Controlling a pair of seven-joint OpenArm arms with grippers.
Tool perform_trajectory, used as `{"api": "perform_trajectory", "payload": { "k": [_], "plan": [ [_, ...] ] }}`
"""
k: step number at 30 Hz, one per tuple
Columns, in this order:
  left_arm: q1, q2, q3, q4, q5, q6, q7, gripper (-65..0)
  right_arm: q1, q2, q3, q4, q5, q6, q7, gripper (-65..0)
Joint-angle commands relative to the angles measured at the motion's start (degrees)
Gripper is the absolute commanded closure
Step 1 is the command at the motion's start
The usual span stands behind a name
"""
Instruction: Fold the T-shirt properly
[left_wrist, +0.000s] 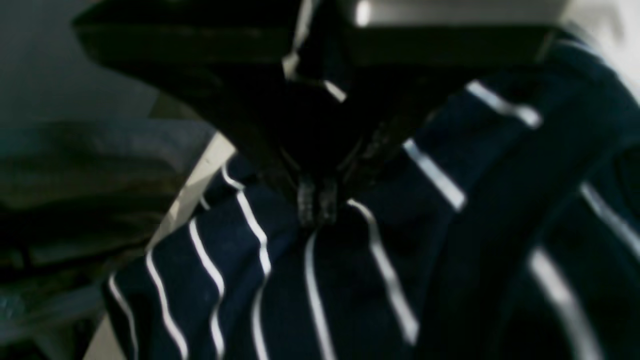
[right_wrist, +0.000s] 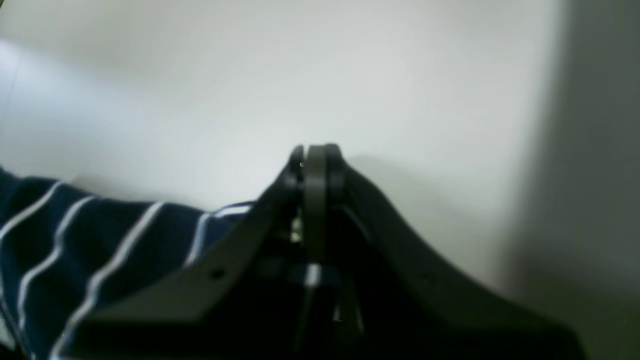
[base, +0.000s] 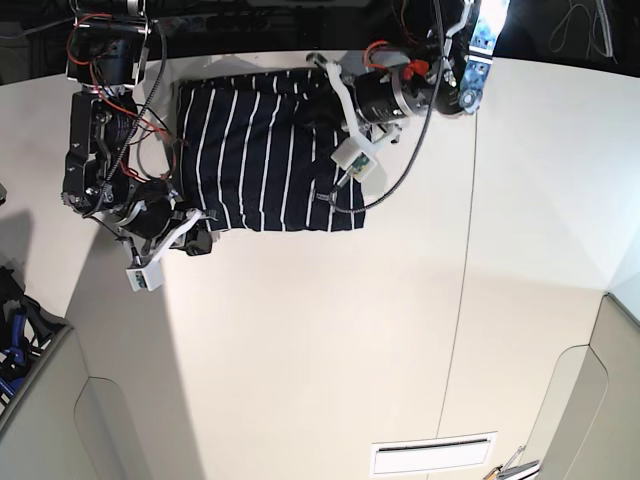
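In the left wrist view, the left claw (left_wrist: 317, 202) was clamped together on a pinch of the shirt (left_wrist: 310, 280), whose navy, white-striped cloth spread below and to either side of it. In the right wrist view, the right claw (right_wrist: 315, 160) was pressed together on an edge of the shirt, the cloth spreading to its left. From the base view, the shirt (base: 260, 160) was held up between both claws.

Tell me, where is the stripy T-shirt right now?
In the base view the T-shirt is held up above the white table near its far edge, toward the left, between the two grippers: the right gripper at its near-left corner and the left gripper at its far-right edge.
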Motion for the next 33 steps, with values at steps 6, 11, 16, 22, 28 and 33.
{"api": "perform_trajectory", "payload": {
  "k": [6,11,16,22,28,33],
  "plan": [
    [-11.1,-2.1,-1.5,-2.1,6.8,4.3,0.2,0.0,0.9,0.3,0.2,0.9,3.3,0.2,0.0,0.0],
    [-19.5,-5.3,-1.5,-6.0,8.1,4.3,-2.8,0.0,0.9,0.3,0.2,0.9,8.0,0.3,-3.4,0.0],
    [-27.0,-4.5,-1.5,-14.0,8.0,4.4,-4.2,0.0,-0.2,-1.4,0.2,0.9,14.2,1.6,-6.3,0.0],
    [-30.6,-4.3,-1.5,-17.6,8.1,5.9,-4.0,0.0,-5.2,-7.2,0.2,0.9,14.1,2.0,-5.6,0.0],
    [-29.7,-8.6,-1.6,-9.4,5.1,9.4,-2.3,0.0,-5.7,-6.0,0.2,3.2,13.1,2.0,-5.7,0.0],
    [-21.7,-15.1,-2.9,2.4,4.4,11.8,-0.4,0.0,-8.5,-1.6,0.5,10.9,12.8,2.0,-9.3,0.0]
  ]
}}
